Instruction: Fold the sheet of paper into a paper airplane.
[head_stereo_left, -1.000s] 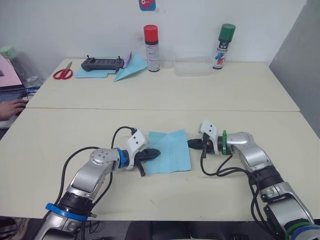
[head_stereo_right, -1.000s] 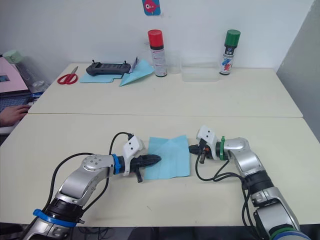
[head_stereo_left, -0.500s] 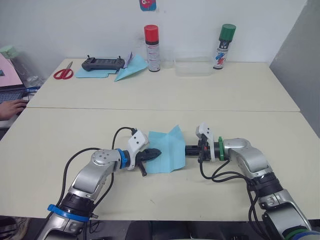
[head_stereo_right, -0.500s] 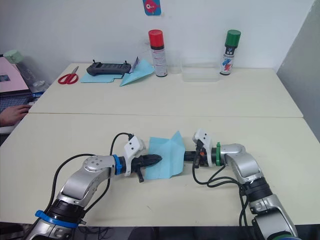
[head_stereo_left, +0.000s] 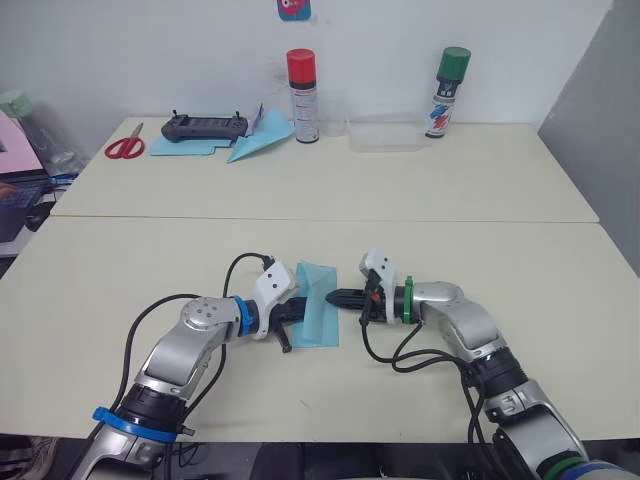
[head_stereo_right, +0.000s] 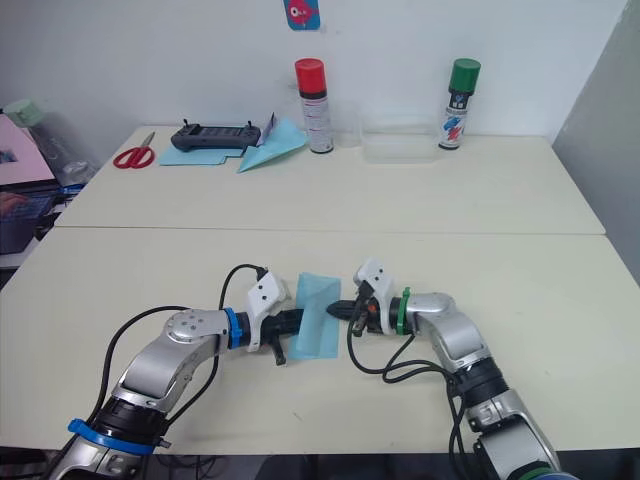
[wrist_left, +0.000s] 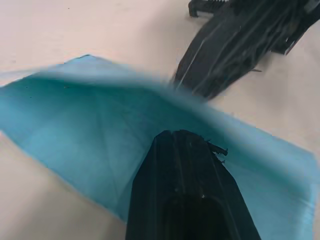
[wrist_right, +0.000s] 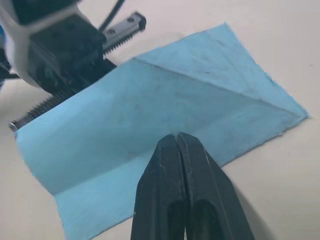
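The light blue sheet of paper lies on the near table, folded over on itself into a narrow strip, with its flap still raised a little. My left gripper is shut and reaches in from the left, its tips resting on the paper beneath the flap. From the right, my right gripper is also shut, and its tips lie against the folded-over paper. The two grippers nearly meet nose to nose at the paper.
On the far table stand a red-capped spray can, a green-capped can and a clear plastic box. Red scissors, a black controller, flat blue sheets and a teal paper dart lie at far left.
My right gripper has swept left, lifting the paper's right half and folding it over the left half. My left gripper has held its place. The hand at the left edge has withdrawn.
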